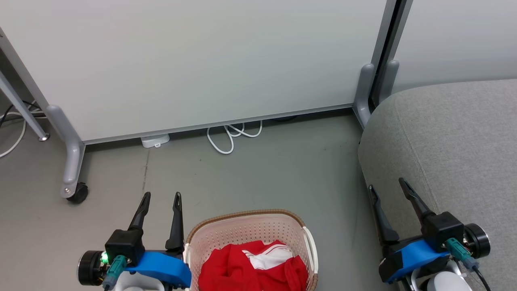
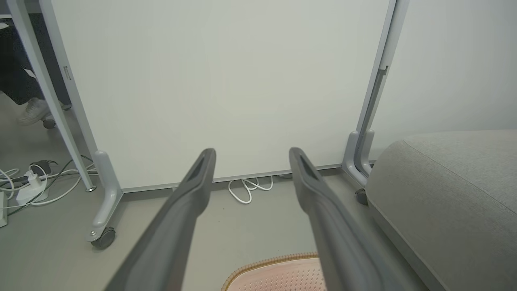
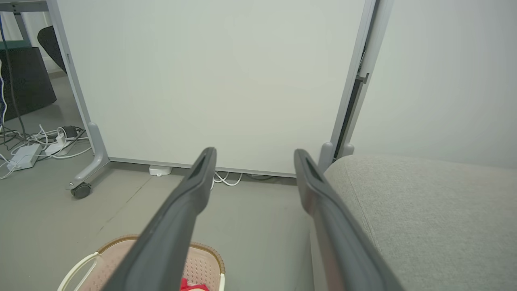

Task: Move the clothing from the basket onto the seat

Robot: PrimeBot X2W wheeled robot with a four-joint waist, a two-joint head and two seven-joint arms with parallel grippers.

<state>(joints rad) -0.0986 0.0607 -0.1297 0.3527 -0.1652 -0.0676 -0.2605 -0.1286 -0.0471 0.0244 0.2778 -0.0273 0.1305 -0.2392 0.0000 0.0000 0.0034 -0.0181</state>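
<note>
The red and white clothing (image 1: 252, 268) lies bunched inside the cream basket (image 1: 226, 230) on the floor at the bottom middle of the head view. The grey seat (image 1: 448, 141) fills the right side. My left gripper (image 1: 161, 197) hovers open just left of the basket, with nothing between its fingers. My right gripper (image 1: 386, 184) is open too, at the seat's front edge, empty. In the left wrist view the basket's rim (image 2: 266, 264) shows low between the fingers (image 2: 194, 190). In the right wrist view a bit of red clothing (image 3: 190, 286) peeks from the basket (image 3: 204, 262), with the seat (image 3: 424, 210) at right.
A white partition panel (image 1: 194, 60) on grey wheeled feet (image 1: 74, 190) stands behind the basket. A white cable (image 1: 232, 135) and a small white box (image 1: 155, 141) lie at its base. More cables and a power strip (image 3: 24, 155) lie at the far left.
</note>
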